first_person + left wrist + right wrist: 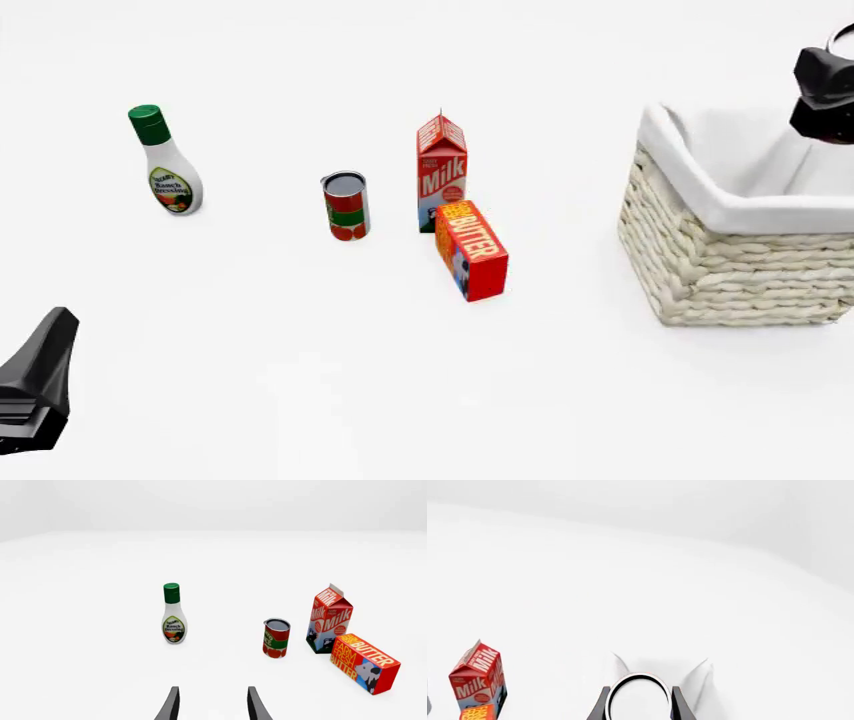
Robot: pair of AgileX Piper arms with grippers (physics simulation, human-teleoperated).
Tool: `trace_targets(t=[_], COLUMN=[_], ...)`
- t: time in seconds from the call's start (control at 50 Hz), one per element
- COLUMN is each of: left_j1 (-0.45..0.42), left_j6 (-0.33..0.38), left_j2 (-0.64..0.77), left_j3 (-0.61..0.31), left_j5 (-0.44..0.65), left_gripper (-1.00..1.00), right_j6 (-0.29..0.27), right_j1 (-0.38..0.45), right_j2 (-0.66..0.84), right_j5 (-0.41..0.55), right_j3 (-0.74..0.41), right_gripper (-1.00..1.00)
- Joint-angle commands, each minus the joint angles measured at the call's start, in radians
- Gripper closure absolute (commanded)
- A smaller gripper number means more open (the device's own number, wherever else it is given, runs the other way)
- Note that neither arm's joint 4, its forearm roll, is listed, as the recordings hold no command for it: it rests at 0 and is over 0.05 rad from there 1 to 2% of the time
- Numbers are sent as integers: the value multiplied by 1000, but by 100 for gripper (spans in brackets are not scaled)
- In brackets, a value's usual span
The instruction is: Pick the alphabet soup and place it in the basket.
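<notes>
Right gripper (639, 705) clamped on alphabet soup (639, 696), fingers either side of round silver top, held upright, long axis vertical, above basket (694, 255) at table's right. Right arm high over far edge of liner. Left gripper (212, 705) apart, empty, low at near left, aimed toward ranch bottle (173, 615) and red-green can (275, 639).

Milk carton (442, 172): "Milk" in white on red, repeated on two faces.
Butter box (471, 249): "FARM FRESH BUTTER" in the left wrist view.
Dressing bottle (166, 166): "Ranch Dressing".
Red-and-green can (346, 206): label lettering too small to read.
</notes>
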Motion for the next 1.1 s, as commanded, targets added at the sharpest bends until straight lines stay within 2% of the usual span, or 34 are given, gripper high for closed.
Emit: trace_targets(t=[0.02, 0.32, 0.5, 0.76, 0.84, 1.1], left_j1=[0, 0, 0, 0, 0, 0], left_j6=[0, 0, 0, 0, 0, 0], left_j2=[0, 0, 0, 0, 0, 0], left_j3=[0, 0, 0, 0, 0, 0], left_j5=[0, 0, 0, 0, 0, 0], left_gripper=[-100, -100, -100, -100, -100, -100], right_j6=[26, 1, -26, -49, -73, -107], right_j1=[-50, -84, -73, -80, -85, -116], right_j2=[19, 94, 174, 234, 265, 355], right_j5=[39, 91, 134, 237, 272, 295], right_j3=[-23, -62, -118, -199, -225, -270], right_gripper=[100, 100, 100, 100, 100, 100])
